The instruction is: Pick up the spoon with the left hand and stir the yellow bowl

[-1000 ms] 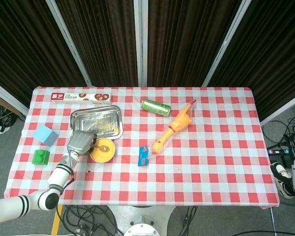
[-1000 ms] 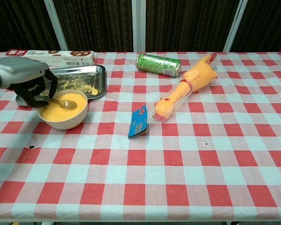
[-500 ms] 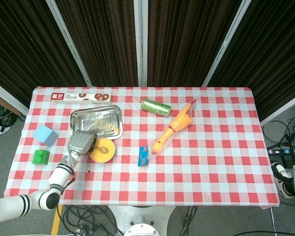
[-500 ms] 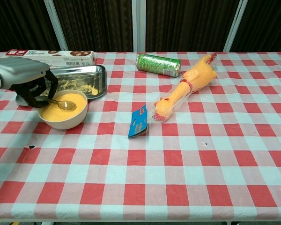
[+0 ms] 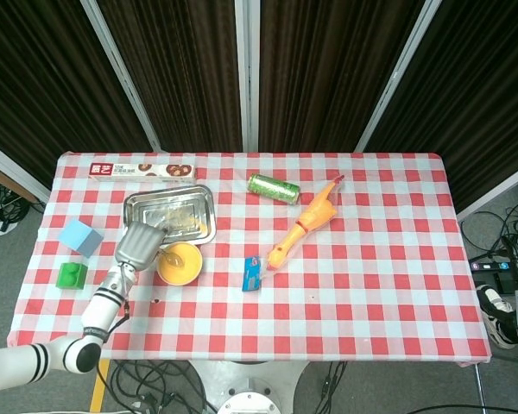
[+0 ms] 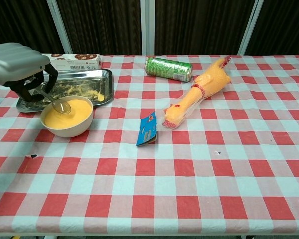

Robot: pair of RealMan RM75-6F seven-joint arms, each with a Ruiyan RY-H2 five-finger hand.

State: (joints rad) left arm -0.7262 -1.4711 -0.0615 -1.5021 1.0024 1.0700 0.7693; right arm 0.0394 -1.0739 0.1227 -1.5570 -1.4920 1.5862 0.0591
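Note:
The yellow bowl point(image 6: 68, 116) point(image 5: 180, 264) of yellow liquid stands near the table's front left, just in front of the metal tray point(image 6: 102, 79). My left hand point(image 6: 20, 67) point(image 5: 140, 245) hovers above and to the left of the bowl and holds the spoon point(image 6: 59, 103) by its handle. The spoon slants steeply down, and its scoop sits at the left side of the bowl, at the liquid's surface. Only the head view shows my right hand.
Right of the bowl lie a small blue packet point(image 6: 147, 128) and a rubber chicken point(image 6: 197, 92). A green can point(image 6: 168, 68) and a long snack box point(image 6: 72, 60) lie at the back. Blue point(image 5: 79, 236) and green point(image 5: 72, 275) blocks sit at the far left.
My left hand has risen. The spoon has tipped from nearly flat to steep, and its scoop has slid from the bowl's middle to its left side.

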